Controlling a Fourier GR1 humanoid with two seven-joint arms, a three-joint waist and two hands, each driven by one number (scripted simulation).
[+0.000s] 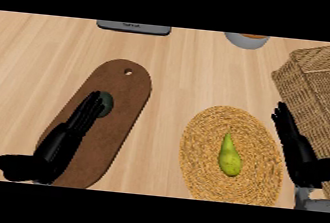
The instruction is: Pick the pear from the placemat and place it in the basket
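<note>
Your right hand [302,152] is sitting at the near right, fingers straight and holding nothing, between the round woven placemat [203,132] and the wicker basket [322,93]. Pear [229,156] is lying untouched on the placemat, just left of that hand. Left hand [61,138] is resting flat and open on the brown board [120,109], partly covering a dark green thing there.

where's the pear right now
In the head view, the pear lies on the round woven placemat, right of centre, between the brown board and the right hand, untouched.

Head view: looks steeply down onto the surface [189,50] from above.
Facing: away from the body, forearms entering at the lower edge.
Nearness: seemingly close.
</note>
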